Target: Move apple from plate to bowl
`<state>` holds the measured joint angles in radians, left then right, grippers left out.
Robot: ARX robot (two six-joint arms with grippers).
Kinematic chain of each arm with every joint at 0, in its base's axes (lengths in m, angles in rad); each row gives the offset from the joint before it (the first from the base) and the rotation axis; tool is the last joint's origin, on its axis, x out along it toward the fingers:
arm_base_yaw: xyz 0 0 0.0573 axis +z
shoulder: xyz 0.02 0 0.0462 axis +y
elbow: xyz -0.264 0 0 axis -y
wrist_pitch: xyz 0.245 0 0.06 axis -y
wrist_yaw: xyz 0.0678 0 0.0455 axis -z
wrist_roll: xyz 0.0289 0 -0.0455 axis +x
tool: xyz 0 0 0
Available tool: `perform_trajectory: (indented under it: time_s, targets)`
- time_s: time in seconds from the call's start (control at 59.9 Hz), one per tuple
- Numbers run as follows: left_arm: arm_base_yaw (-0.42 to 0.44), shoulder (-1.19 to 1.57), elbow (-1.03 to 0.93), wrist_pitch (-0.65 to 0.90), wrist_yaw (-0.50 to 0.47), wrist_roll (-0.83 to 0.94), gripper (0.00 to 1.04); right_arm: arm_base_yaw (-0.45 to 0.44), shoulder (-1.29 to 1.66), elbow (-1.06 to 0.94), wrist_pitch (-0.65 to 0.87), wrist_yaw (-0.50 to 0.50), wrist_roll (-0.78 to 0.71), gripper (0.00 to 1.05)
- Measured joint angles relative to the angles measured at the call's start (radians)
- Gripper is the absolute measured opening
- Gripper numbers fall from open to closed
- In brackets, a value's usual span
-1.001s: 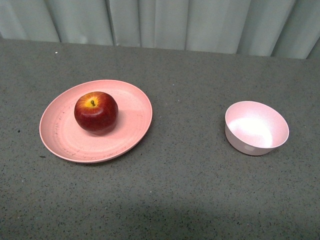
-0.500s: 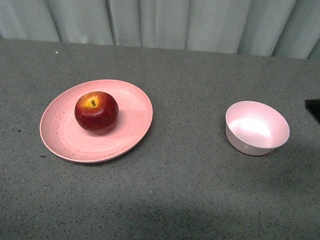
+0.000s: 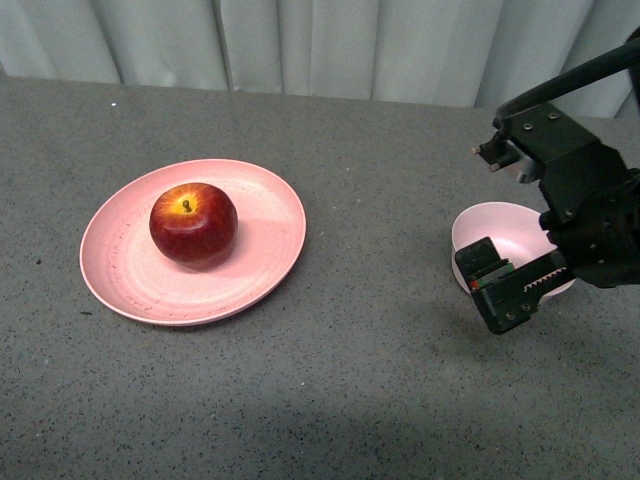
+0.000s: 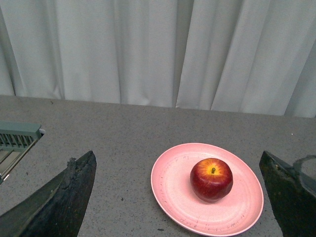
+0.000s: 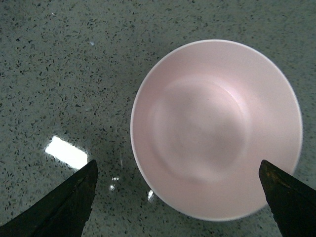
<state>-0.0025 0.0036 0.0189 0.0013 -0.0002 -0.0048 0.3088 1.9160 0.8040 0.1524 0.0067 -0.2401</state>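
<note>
One glossy dark-red apple (image 3: 193, 224) sits on plate (image 3: 262, 250).

R arm (image 3: 580, 180) has come into view, jaws spread wide over the bowl (image 3: 495, 225)

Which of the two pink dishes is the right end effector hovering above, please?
The small pale bowl, empty; the wide plate holds the apple.

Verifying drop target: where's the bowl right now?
Front view: the bowl sits on the right side of the table, directly under the open right gripper, well apart from the plate holding the apple on the left.
</note>
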Motion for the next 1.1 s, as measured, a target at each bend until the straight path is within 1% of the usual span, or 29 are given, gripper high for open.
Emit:
perform_trajectory:
  time_s: [0.367,0.4,0.5,0.517,0.55,0.567,0.601,0.651,0.684,0.884,0.917,0.984,1.034,1.101]
  targets:
    - [0.000,0.000,0.000,0.000,0.000,0.000,0.98,0.033,0.120,0.106,-0.063,-0.020,0.040,0.95]
    - [0.000,0.000,0.000,0.000,0.000,0.000,0.98,0.034,0.126,0.113,-0.069,-0.024,0.044,0.93]
    - [0.000,0.000,0.000,0.000,0.000,0.000,0.98,0.037,0.138,0.131,-0.090,-0.030,0.045,0.79]
    - [0.000,0.000,0.000,0.000,0.000,0.000,0.98,0.037,0.140,0.135,-0.094,-0.027,0.045,0.76]
    - [0.000,0.000,0.000,0.000,0.000,0.000,0.98,0.037,0.144,0.140,-0.098,-0.027,0.045,0.72]
    - [0.000,0.000,0.000,0.000,0.000,0.000,0.98,0.038,0.146,0.145,-0.105,-0.026,0.046,0.69]
    - [0.000,0.000,0.000,0.000,0.000,0.000,0.98,0.038,0.150,0.150,-0.111,-0.026,0.047,0.65]
    - [0.000,0.000,0.000,0.000,0.000,0.000,0.98,0.038,0.156,0.160,-0.125,-0.021,0.054,0.56]
    - [0.000,0.000,0.000,0.000,0.000,0.000,0.98,0.038,0.159,0.163,-0.129,-0.019,0.056,0.53]
    - [0.000,0.000,0.000,0.000,0.000,0.000,0.98,0.039,0.171,0.177,-0.152,-0.011,0.068,0.21]
    - [0.000,0.000,0.000,0.000,0.000,0.000,0.98,0.040,0.171,0.177,-0.153,-0.012,0.069,0.17]
    - [0.000,0.000,0.000,0.000,0.000,0.000,0.98,0.040,0.171,0.178,-0.152,-0.016,0.071,0.06]
    - [0.000,0.000,0.000,0.000,0.000,0.000,0.98,0.040,0.171,0.179,-0.148,-0.011,0.068,0.01]
    - [0.000,0.000,0.000,0.000,0.000,0.000,0.98,0.040,0.171,0.182,-0.145,-0.008,0.067,0.01]
